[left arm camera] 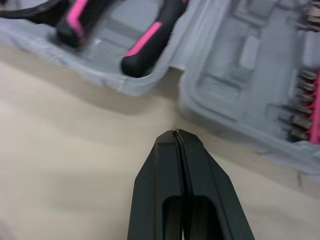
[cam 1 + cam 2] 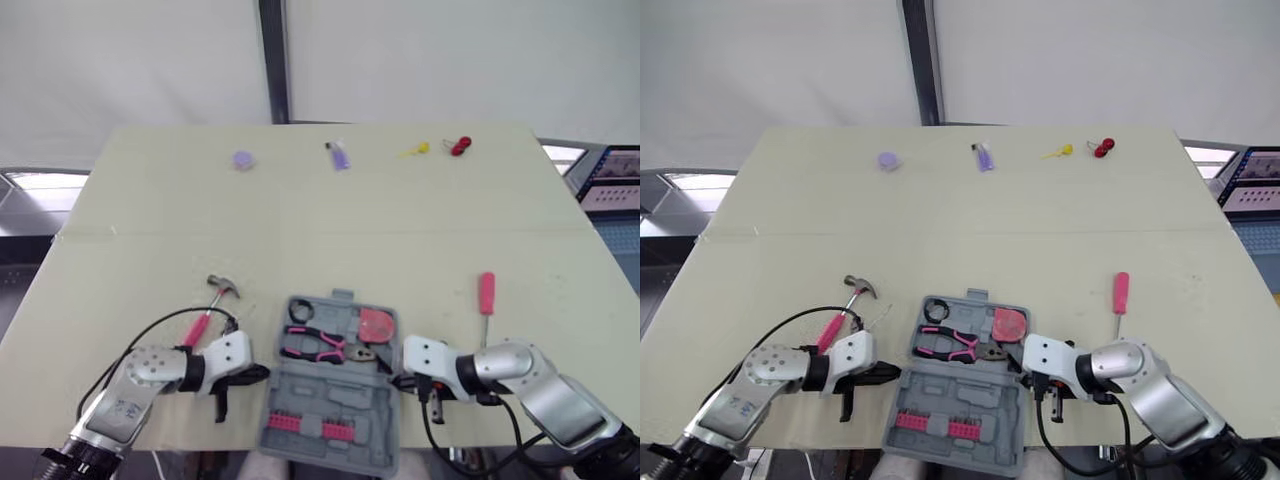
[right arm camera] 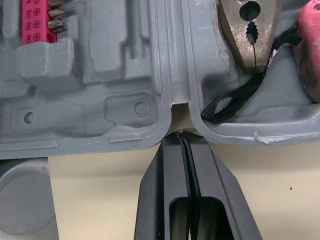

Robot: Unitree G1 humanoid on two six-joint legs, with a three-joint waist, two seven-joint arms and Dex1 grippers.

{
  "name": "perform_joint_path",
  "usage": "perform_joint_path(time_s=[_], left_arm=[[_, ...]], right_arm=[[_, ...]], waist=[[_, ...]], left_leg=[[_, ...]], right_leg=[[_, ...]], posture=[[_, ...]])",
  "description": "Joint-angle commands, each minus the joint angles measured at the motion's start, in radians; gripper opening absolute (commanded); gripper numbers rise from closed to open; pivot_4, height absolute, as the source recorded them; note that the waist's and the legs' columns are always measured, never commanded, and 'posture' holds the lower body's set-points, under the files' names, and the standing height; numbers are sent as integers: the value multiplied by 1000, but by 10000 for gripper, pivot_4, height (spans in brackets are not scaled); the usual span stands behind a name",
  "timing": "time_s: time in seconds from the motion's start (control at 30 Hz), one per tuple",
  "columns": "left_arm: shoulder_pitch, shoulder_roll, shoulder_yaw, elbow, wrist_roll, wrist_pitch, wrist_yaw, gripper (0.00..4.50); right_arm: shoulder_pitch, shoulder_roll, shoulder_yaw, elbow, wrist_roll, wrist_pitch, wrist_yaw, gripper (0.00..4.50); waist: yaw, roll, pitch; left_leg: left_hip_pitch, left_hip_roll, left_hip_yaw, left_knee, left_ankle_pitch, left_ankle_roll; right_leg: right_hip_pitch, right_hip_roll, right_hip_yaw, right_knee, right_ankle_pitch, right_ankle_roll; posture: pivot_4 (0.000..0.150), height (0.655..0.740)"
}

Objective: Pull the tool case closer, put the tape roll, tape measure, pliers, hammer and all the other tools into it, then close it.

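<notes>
Beige surface (image 2: 400, 230), open case (image 2: 330, 398) at the near edge: left pincer (image 1: 174, 134) and right pincer (image 3: 182, 136), both pressed together, flank its hinge, probably to nudge it; hammer (image 2: 212, 310) and screwdriver (image 2: 486, 295) lie outside.

Matt grey moulded plastic tool case (image 2: 335, 395) with rough trimmed edges, pliers (image 2: 318, 343) of dull tarnished metal with smooth pink-and-black grips, hammer (image 2: 208, 312) with shiny metal head, matt pale table (image 2: 330, 230), smooth pink-handled screwdriver (image 2: 486, 293)
</notes>
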Motion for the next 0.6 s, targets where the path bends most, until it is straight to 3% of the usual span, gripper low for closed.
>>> perform_joint_path(time_s=[0.03, 0.6], left_arm=[[-16, 5, 29, 39, -1, -8, 15, 0], [-95, -89, -77, 74, 25, 1, -13, 0]], right_arm=[[-8, 9, 6, -7, -2, -20, -5, 536], [-30, 36, 9, 5, -8, -17, -12, 536]], waist=[[-2, 0, 0], [9, 0, 0]], left_leg=[[0, 0, 0, 0, 0, 0], [0, 0, 0, 1, 0, 0]], right_leg=[[0, 0, 0, 0, 0, 0], [0, 0, 0, 0, 0, 0]], posture=[[1500, 7400], [1500, 7400]])
